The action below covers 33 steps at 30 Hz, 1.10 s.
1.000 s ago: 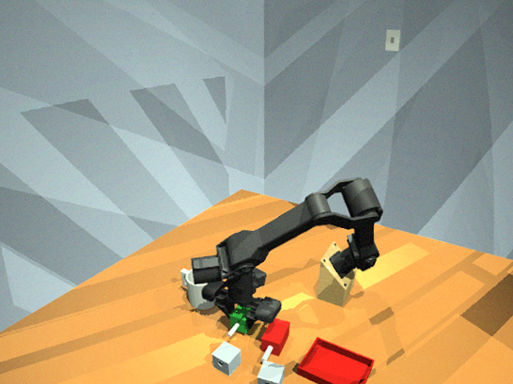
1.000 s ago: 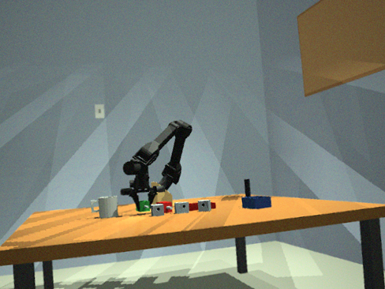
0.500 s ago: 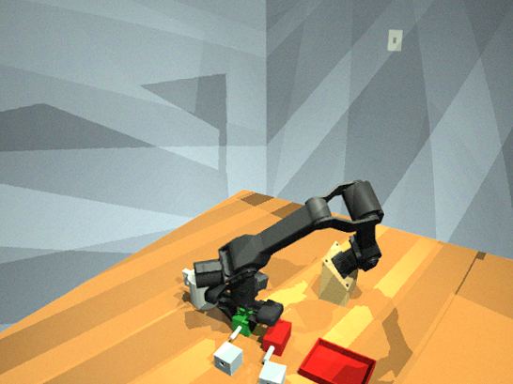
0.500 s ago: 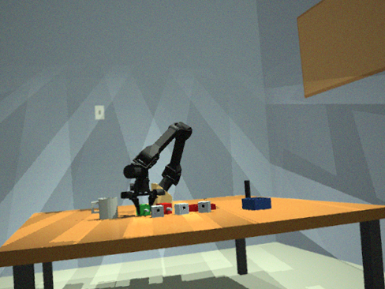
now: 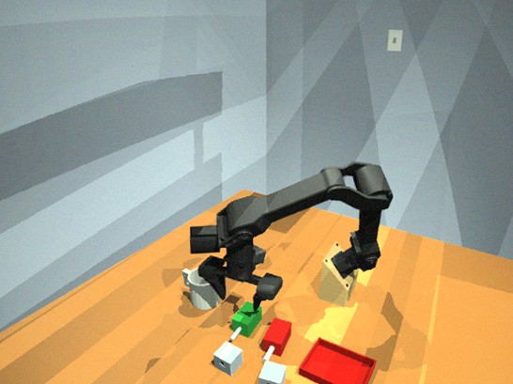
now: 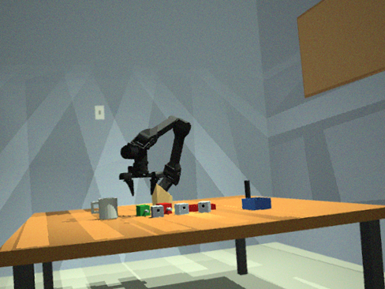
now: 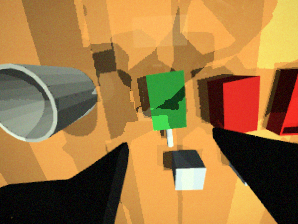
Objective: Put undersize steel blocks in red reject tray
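While the hand (image 5: pixel 241 300) (image 6: pixel 144 194) (image 7: pixel 169 139) hung open and empty above it, the green gauge (image 5: pixel 246 319) (image 6: pixel 143 210) (image 7: pixel 167 100) lay on the surface (image 5: pixel 128 339) (image 6: pixel 131 233) (image 7: pixel 120 200), pin toward the nearest steel block (image 5: pixel 228 358) (image 6: pixel 157 211) (image 7: pixel 189 172), apparently not touching. Mug (image 5: pixel 203 291) (image 6: pixel 108 208) (image 7: pixel 65 102) on one side, red gauge-like block (image 5: pixel 277 337) (image 6: pixel 165 208) (image 7: pixel 241 104) on the other. Red tray (image 5: pixel 338 366) (image 6: pixel 193 207) (image 7: pixel 290 131) held no blocks.

In these pictures I can read no text, label, brand, number or sign.
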Each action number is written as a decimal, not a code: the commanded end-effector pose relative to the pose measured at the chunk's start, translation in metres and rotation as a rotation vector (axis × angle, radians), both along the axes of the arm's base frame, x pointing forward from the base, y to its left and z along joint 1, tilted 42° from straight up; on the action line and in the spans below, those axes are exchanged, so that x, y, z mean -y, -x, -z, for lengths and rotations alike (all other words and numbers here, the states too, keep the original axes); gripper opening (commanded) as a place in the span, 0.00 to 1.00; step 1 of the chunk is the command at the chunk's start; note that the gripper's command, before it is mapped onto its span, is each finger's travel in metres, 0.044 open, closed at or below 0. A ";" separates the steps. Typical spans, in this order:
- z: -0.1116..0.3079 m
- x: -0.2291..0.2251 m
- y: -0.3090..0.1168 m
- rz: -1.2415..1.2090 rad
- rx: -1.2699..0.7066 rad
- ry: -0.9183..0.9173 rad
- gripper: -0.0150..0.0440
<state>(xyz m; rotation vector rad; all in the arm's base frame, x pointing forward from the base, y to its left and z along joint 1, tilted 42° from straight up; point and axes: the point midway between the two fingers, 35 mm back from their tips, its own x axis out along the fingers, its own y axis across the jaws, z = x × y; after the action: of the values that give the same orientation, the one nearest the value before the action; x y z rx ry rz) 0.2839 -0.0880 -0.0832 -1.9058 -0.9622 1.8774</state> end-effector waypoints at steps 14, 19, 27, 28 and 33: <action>-0.005 -0.014 -0.033 -1.182 0.976 -0.139 0.81; -0.008 -0.018 -0.044 -1.573 1.309 -0.183 0.81; -0.013 -0.025 -0.059 -2.066 1.733 -0.239 0.81; -0.014 -0.026 -0.061 -2.119 1.780 -0.245 0.81; -0.016 -0.029 -0.069 -2.384 2.012 -0.275 0.81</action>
<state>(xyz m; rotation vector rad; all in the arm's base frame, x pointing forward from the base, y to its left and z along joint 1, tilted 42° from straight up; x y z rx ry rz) 0.3315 -0.0720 -0.0734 -2.0413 -3.7602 -0.2103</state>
